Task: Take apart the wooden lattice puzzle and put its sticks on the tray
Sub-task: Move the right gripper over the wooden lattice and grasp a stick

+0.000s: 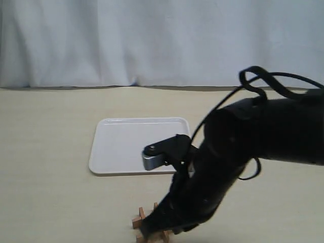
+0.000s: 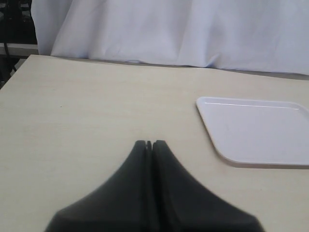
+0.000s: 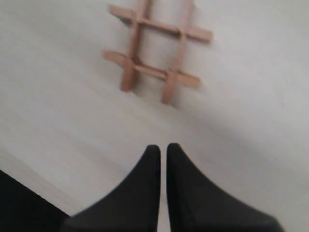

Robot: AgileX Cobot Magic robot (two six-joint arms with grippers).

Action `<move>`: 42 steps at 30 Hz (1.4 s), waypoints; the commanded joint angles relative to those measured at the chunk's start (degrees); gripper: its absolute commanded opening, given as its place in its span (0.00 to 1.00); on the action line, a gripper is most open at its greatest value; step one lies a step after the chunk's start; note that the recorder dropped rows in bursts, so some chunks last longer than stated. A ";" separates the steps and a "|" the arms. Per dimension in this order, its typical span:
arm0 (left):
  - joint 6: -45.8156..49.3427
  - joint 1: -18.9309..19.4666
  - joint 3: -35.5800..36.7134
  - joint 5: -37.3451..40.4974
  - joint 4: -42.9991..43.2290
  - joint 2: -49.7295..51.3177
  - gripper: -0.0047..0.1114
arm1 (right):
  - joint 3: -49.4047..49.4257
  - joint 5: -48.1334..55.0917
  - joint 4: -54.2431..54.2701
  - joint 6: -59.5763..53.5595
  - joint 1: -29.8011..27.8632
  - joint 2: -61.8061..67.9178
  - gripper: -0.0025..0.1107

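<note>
White curtain (image 1: 152, 40) closes off the back, and a pale table (image 1: 45, 152) fills the rest. At its middle lies the tray (image 1: 121, 142), and nothing rests on the part that shows. The wooden lattice puzzle (image 1: 137, 221) sits near it at about 6 o'clock, close to the front edge and half hidden under the right arm (image 1: 228, 152) in the exterior view. The right wrist view shows most of it: its sticks (image 3: 176, 55) all interlocked in a hash shape, flat on the table.

The right jaws are pressed together and hang just short of the puzzle, apart from it and gripping nothing. That reads as an approach. Closed tips could nudge a stick sideways out of its notches, or the jaws must spread before any pinch. The left jaws are also pressed together, over bare table with the tray nearby, probably parked clear of the working arm. No stick is freed yet, so the job looks barely begun
</note>
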 commanded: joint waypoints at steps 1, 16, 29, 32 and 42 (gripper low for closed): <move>0.06 -0.01 0.06 -0.56 0.14 -0.12 0.04 | -5.11 3.99 -0.75 1.44 3.16 2.93 0.06; 0.06 -0.01 0.06 -0.56 0.14 -0.12 0.04 | -4.67 4.76 -0.75 5.03 3.44 10.25 0.38; 0.06 -0.01 0.06 -0.43 0.14 -0.12 0.04 | -4.67 0.97 -4.45 9.10 3.44 11.88 0.26; 0.06 -0.01 0.06 -0.43 0.14 -0.12 0.04 | -4.67 -0.61 -6.38 14.32 3.44 12.25 0.26; 0.06 -0.01 0.06 -0.43 0.14 -0.12 0.04 | -4.67 -2.32 -5.13 15.52 3.66 13.41 0.26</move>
